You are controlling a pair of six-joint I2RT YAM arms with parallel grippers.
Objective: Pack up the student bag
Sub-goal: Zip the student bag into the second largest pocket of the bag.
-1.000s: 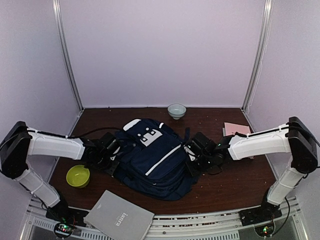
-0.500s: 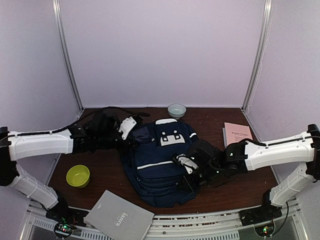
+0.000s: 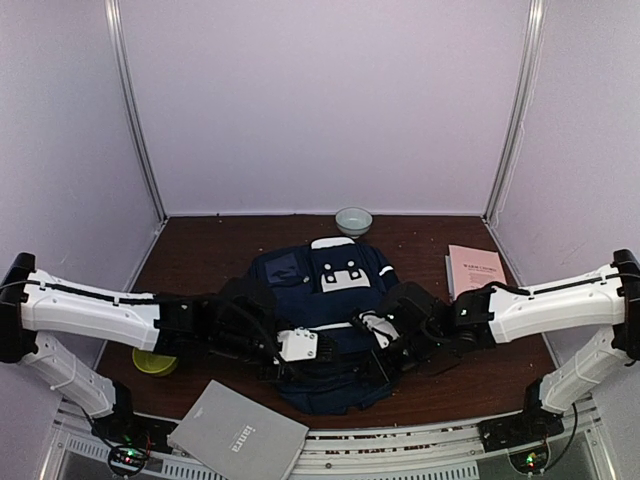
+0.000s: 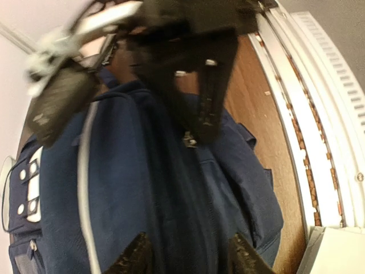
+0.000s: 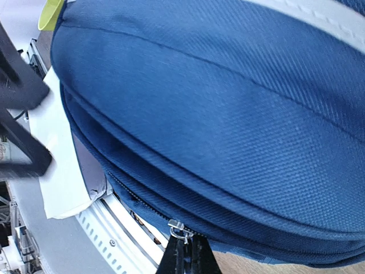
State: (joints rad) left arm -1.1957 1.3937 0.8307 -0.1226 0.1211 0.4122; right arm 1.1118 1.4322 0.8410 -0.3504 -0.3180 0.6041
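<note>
The student bag [image 3: 320, 290] is laid flat in the middle of the table [image 3: 200, 250], its lower end towards the near edge. The right gripper [image 5: 185, 257] is closed tight on the small zip pull [image 5: 178, 228] at that lower end. The left gripper [image 4: 188, 260] is held partly open above the fabric, and nothing is seen to be gripped in it. With the bag not pinned down, the whole bag is likely to be dragged rather than the zip opened. The pull is held only at the fingertips, so it could slip out. The grey laptop [image 3: 235, 440] just beside could be nudged off the edge.
</note>
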